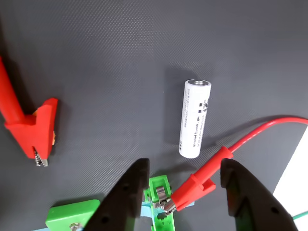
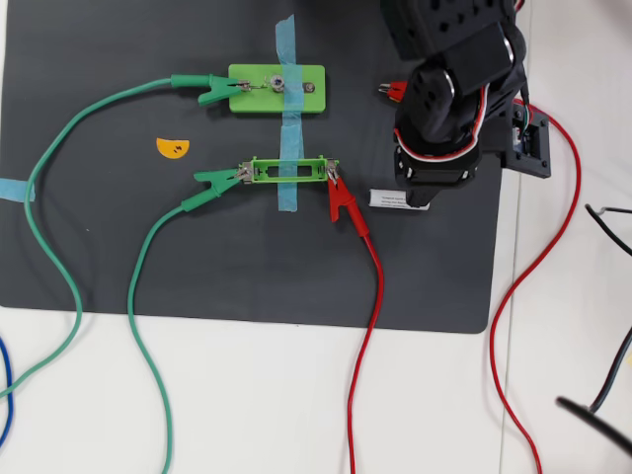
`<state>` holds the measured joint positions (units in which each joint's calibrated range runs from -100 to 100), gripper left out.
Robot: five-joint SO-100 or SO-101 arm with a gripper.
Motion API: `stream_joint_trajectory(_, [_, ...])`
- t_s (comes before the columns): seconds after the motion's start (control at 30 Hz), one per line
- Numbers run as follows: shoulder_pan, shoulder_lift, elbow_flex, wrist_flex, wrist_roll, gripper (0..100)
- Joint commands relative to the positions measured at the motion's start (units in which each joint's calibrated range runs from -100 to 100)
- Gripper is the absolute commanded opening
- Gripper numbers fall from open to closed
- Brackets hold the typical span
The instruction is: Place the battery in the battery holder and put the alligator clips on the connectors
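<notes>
Covering most of the table point(image 2: 296, 395) is a dark mat point(image 2: 99, 247), and the arm point(image 2: 449, 109) stands over the mat's right side in the overhead view, leaving most of the battery point(image 2: 387, 198) in view beside it. Next in size, long green wires point(image 2: 59, 168) and red wires point(image 2: 373, 296) run across the mat and onto the white surface. Toward the top of the overhead view sits the solid light-green block point(image 2: 276, 88), taped down with blue tape point(image 2: 286, 39), a green alligator clip point(image 2: 202, 87) biting its left tab. Below it lies the battery holder point(image 2: 288, 171), empty, with another green clip point(image 2: 212, 179) on its left connector and a red clip point(image 2: 342, 199) on its right one. In the wrist view the gripper point(image 1: 185, 185) has its jaws spread wide, holding nothing, straddling that red clip point(image 1: 195, 188) and the holder's end point(image 1: 160, 195). The battery point(image 1: 195, 118) lies on the mat just beyond the fingertips, apart from the holder. A second red clip point(image 1: 36, 130) lies loose at the left of the wrist view, touching no tab.
</notes>
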<state>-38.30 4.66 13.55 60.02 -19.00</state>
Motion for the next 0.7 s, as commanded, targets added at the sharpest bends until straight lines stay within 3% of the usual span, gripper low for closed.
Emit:
stream_joint_trajectory(0.0, [0.89, 1.59, -2.85, -1.36, 0.22, 14])
stream_joint_trajectory(0.67, [4.73, 7.12, -2.76, -7.12, 5.11, 15])
